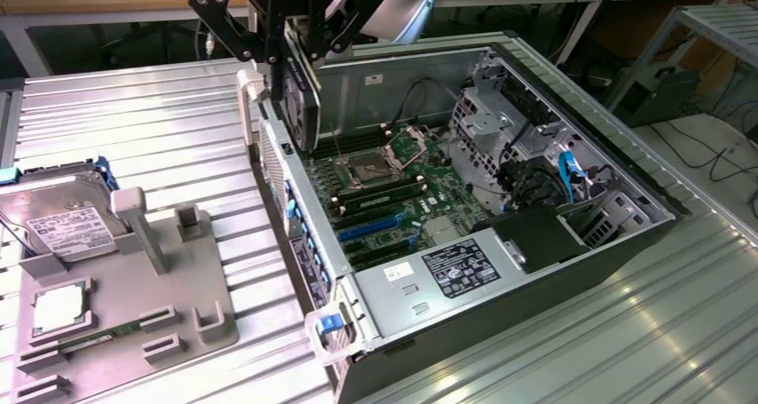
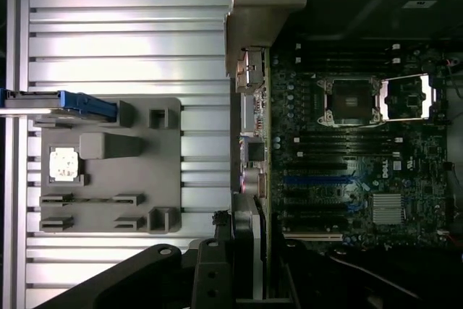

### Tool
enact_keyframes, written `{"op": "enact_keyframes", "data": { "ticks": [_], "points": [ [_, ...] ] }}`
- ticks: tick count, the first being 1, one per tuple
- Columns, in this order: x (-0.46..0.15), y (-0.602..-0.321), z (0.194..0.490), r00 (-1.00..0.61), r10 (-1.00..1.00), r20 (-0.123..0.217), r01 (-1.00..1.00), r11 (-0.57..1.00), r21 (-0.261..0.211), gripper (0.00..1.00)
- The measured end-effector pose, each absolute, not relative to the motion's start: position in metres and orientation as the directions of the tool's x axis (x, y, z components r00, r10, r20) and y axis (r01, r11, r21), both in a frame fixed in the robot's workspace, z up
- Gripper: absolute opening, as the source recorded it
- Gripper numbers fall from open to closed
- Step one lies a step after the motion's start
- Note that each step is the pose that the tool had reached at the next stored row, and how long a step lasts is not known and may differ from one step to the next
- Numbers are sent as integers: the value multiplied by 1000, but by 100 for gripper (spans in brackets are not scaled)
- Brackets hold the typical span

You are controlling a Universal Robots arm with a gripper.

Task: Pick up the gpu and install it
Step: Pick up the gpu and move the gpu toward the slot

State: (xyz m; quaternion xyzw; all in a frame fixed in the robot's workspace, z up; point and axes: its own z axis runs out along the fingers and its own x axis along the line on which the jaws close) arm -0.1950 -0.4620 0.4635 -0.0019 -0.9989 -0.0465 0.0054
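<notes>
Gripper [image 1: 296,53] is clenching on the gpu [image 1: 303,111], pinching its upper edge so the card is hanging upright and looking slim from the wrist. It is hovering just above the computer case [image 1: 569,320], over the case's rear wall at the edge of the motherboard [image 1: 397,191], and by my reading it is not touching the board. That upright hold looks deliberate, pointing the card's lower edge down towards the blue slots [image 1: 376,231] inside the case. Beside the case, the grey fixture [image 1: 154,315] is carrying the hard drive [image 1: 59,231], well apart from the action.
</notes>
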Motion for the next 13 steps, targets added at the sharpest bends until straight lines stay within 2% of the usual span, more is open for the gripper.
{"op": "enact_keyframes", "data": {
  "ticks": [13],
  "points": [
    [-179,-462,461,-1000,2,8,3,996,92,29]
  ]
}}
